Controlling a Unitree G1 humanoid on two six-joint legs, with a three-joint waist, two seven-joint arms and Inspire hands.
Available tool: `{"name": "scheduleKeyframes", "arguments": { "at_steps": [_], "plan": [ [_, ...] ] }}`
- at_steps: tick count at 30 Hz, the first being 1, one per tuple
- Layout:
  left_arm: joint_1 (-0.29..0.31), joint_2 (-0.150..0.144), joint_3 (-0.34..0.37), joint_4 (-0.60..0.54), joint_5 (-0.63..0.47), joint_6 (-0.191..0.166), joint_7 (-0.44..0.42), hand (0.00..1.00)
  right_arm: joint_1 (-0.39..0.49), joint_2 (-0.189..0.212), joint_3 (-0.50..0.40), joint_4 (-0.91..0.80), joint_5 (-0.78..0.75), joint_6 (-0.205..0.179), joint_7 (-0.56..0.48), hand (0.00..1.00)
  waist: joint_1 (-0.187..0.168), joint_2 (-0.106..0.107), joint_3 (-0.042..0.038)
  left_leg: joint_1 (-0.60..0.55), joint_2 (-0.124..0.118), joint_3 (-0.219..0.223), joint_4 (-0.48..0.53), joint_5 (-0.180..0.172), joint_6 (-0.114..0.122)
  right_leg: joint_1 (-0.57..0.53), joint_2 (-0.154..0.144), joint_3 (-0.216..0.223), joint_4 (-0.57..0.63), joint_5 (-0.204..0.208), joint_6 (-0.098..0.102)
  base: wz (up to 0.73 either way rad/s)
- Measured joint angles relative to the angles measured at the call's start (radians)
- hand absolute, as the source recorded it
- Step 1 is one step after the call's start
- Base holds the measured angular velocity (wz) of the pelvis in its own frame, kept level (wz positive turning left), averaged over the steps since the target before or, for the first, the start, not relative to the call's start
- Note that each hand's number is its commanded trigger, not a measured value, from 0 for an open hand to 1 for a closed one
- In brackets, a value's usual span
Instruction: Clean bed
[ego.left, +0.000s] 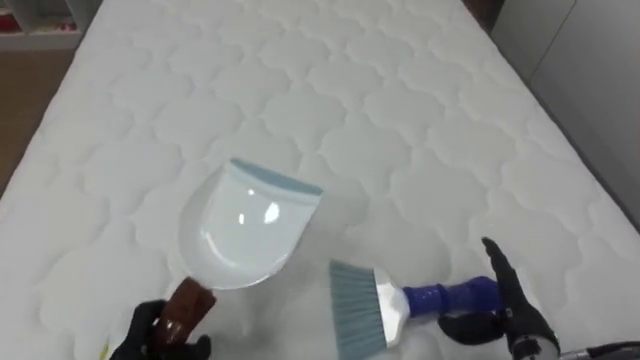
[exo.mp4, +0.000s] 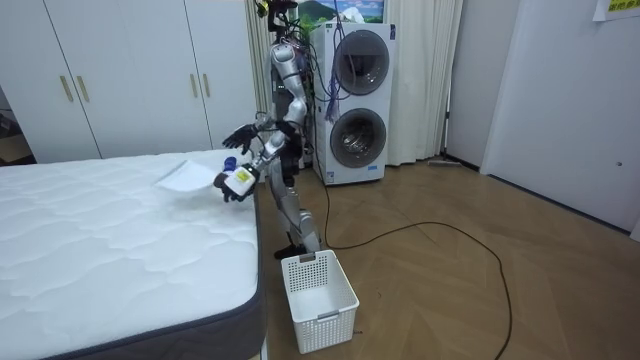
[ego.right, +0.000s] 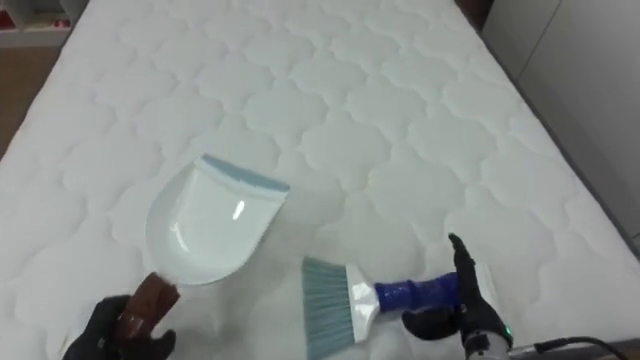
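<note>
The left hand (ego.left: 150, 335) clasps the dustpan (ego.left: 245, 225), the right hand (ego.left: 510, 315) is open at the brush (ego.left: 365, 310); if the dustpan tips, dust could spill onto the bed (ego.left: 400, 90)

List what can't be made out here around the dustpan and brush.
Left hand on the dustpan handle: partly cut off by the eye views' bottom edge.
Right hand open at the brush: wrist side cut off there too.
Dirt on the mattress: too small to tell in any view.
</note>
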Motion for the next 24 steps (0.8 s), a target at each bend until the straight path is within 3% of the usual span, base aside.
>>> {"name": "scheduleKeyframes", "arguments": {
  "at_steps": [3, 5, 14, 19, 24],
  "plan": [
    [0.004, 0.0, 0.05, 0.144, -0.048, 0.0, 0.028, 0.0, -0.015, -0.001, -0.059, 0.176, 0.078, 0.002, -0.026, 0.0, 0.003, -0.008, 0.0013, 0.006, 0.001, -0.001, -0.001, 0.0, 0.0, 0.009, 0.001, -0.003, -0.003, 0.0, 0.0, 0.04],
    [0.03, 0.0, 0.087, 0.212, -0.079, 0.001, 0.053, 0.0, -0.008, -0.002, -0.1, 0.277, 0.155, 0.003, -0.045, 0.0, 0.0, -0.012, 0.0089, 0.007, 0.001, -0.002, -0.002, 0.0, 0.0, 0.014, 0.001, -0.004, -0.005, 0.0, 0.0, 0.02],
    [0.048, -0.021, 0.174, 0.327, -0.089, 0.006, 0.095, 0.0, 0.011, 0.0, -0.173, 0.498, 0.216, 0.036, -0.09, 0.0, 0.003, -0.015, 0.0068, 0.01, -0.007, -0.006, -0.017, -0.001, 0.001, 0.005, -0.004, -0.004, 0.008, 0.002, 0.004, 0.01],
    [0.058, -0.024, 0.206, 0.376, -0.086, 0.051, 0.094, 0.0, 0.024, 0.001, -0.173, 0.528, 0.21, 0.093, -0.082, 0.0, 0.004, -0.012, 0.006, 0.031, -0.007, -0.006, -0.04, -0.002, 0.0, 0.009, 0.006, -0.001, 0.018, 0.003, 0.002, -0.03],
    [0.076, -0.023, 0.208, 0.376, -0.059, 0.096, 0.047, 0.0, 0.018, 0.001, -0.164, 0.571, 0.165, 0.14, 0.018, 0.0, 0.005, -0.011, 0.0063, 0.03, -0.008, -0.008, -0.037, -0.002, -0.001, 0.004, 0.006, 0.002, 0.022, 0.001, 0.001, 0.0]
  ]
}}
